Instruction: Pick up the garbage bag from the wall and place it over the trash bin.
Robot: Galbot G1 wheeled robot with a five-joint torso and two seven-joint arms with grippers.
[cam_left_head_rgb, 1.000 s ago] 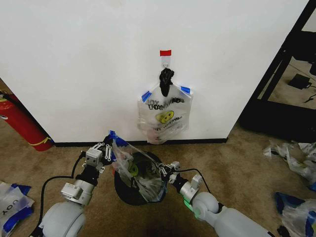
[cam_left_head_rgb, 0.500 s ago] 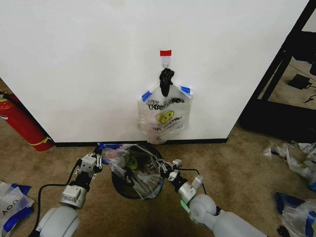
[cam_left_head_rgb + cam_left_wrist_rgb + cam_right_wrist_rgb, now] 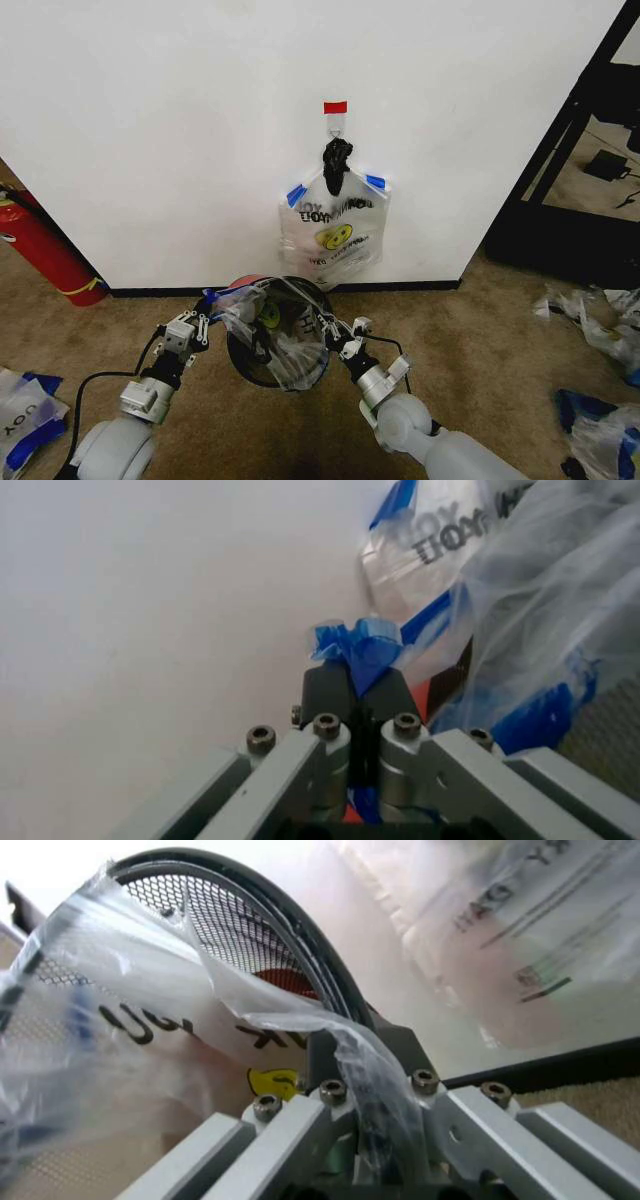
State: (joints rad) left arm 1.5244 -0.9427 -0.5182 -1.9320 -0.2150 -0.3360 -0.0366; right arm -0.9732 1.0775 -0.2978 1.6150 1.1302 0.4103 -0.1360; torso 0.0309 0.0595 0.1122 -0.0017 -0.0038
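The garbage bag (image 3: pixel 290 350), translucent with a yellow smiley and a blue handle top (image 3: pixel 365 649), is stretched between both grippers across the mouth of the trash bin (image 3: pixel 240 365). This dark round mesh bin stands on the carpet just before the wall (image 3: pixel 150 130). My left gripper (image 3: pixel 207 318) (image 3: pixel 355 686) is shut on the blue handle at the bin's left side. At the bin's right side, my right gripper (image 3: pixel 330 328) (image 3: pixel 362 1046) is shut on the bag's film, close against the bin's rim (image 3: pixel 290 930). The bag sags into the bin.
Another smiley bag (image 3: pixel 335 235) hangs from a hook under a red tape strip (image 3: pixel 335 107), with a black knotted lump (image 3: pixel 337 160) on top. A red fire extinguisher (image 3: pixel 40 250) stands at the left. Loose bags (image 3: pixel 600 320) lie on the carpet, and a black frame (image 3: pixel 565 150) stands at the right.
The left gripper has moved lower and the right one higher, spreading the bag wider over the bin. The bin now sits closer to the baseboard.
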